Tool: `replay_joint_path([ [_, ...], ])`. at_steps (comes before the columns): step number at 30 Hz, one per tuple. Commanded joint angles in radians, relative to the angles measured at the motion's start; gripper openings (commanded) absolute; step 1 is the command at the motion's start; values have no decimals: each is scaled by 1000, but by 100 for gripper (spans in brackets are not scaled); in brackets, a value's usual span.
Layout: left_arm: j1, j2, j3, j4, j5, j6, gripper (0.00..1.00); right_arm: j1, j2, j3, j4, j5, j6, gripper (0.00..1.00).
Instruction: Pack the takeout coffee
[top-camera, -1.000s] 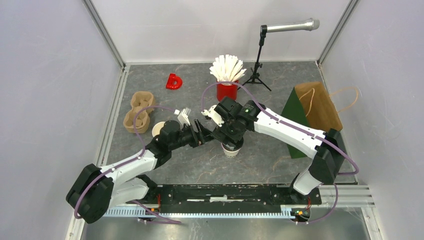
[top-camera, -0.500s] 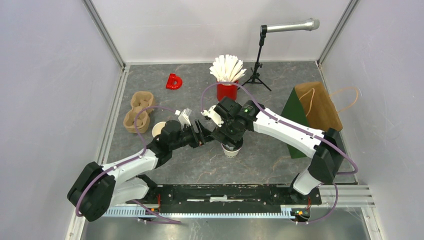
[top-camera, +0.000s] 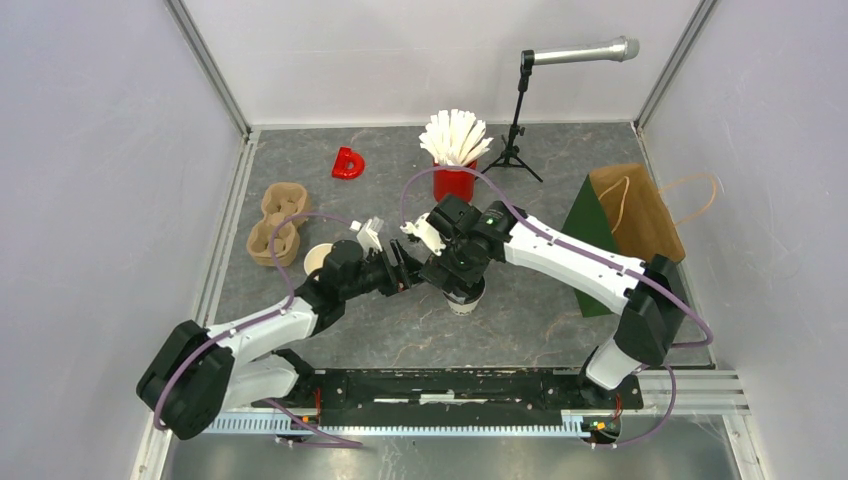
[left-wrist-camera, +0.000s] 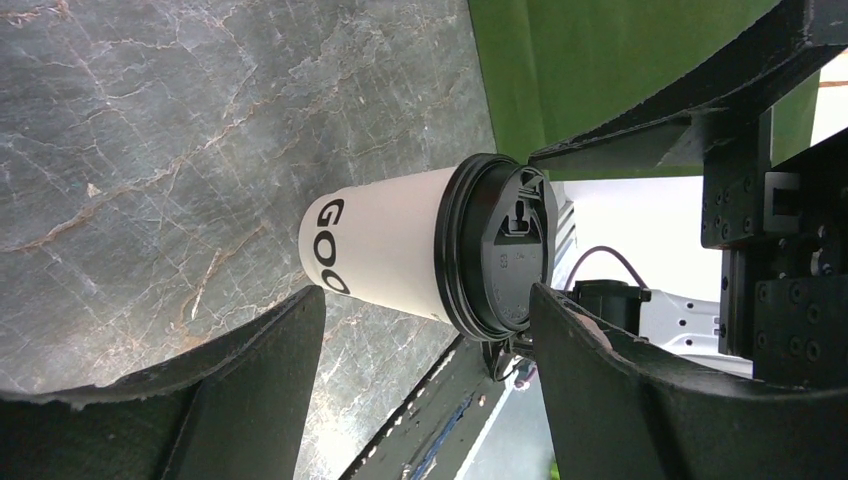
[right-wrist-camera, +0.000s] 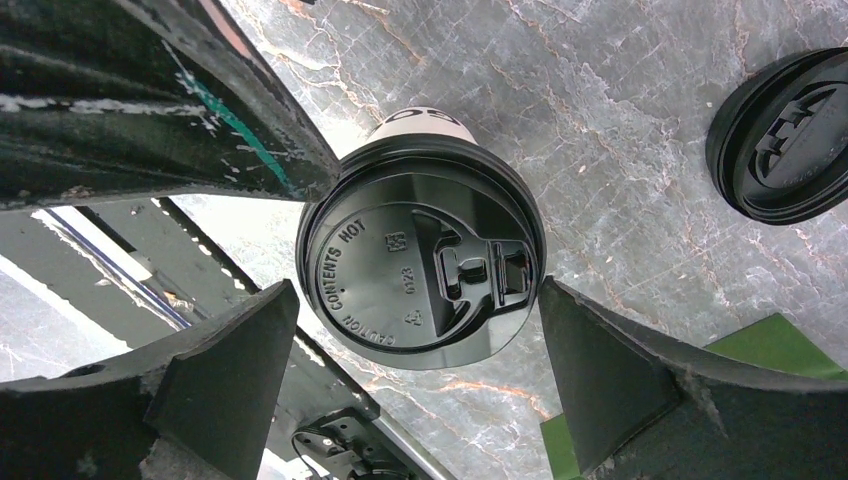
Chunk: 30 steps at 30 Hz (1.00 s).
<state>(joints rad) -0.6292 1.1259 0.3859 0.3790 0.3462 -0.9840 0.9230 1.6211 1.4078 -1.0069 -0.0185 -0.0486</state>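
Note:
One takeout coffee cup (top-camera: 462, 299), white with a black lid (right-wrist-camera: 420, 270) on it, stands upright mid-table. My right gripper (right-wrist-camera: 418, 290) hovers straight above it, open, its fingers (right-wrist-camera: 620, 370) astride the lid's rim with a small gap. My left gripper (left-wrist-camera: 428, 295) faces the same cup (left-wrist-camera: 385, 255) from the left, open, with the cup just beyond its fingertips (left-wrist-camera: 250, 380). A second white cup (top-camera: 318, 258), lidless with a cream inside, stands left of my left wrist. A loose black lid (right-wrist-camera: 785, 135) lies on the table near the lidded cup.
The brown pulp carrier (top-camera: 277, 226) sits at the left. A red cup of white sticks (top-camera: 454, 178) stands behind the grippers, with a red letter piece (top-camera: 348, 163) and a microphone stand (top-camera: 516, 130) at the back. A green-and-brown paper bag (top-camera: 625, 225) stands at the right.
My right gripper's jaws have widened off the lid and the wrist has shifted slightly left. The left arm has barely moved.

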Motion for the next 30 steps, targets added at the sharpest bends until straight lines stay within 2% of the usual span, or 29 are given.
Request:
replay_joint_path([
  [1,5,15,11,59,8,-6,80,8,-13,24,10,5,-7,98],
  [6,5,22,18,62,18,-2,80,7,-33,53,-12,11,-6,98],
  [13,3,42,33,69,55,18,81,-1,-139,28,19,35,29,98],
  [19,3,85,75,70,95,49,80,-78,-299,-197,245,-13,136,90],
  [24,1,124,112,57,105,90,77,-159,-426,-382,446,-58,221,76],
  [30,-20,189,170,1,116,164,70,-213,-477,-483,565,-111,260,72],
])
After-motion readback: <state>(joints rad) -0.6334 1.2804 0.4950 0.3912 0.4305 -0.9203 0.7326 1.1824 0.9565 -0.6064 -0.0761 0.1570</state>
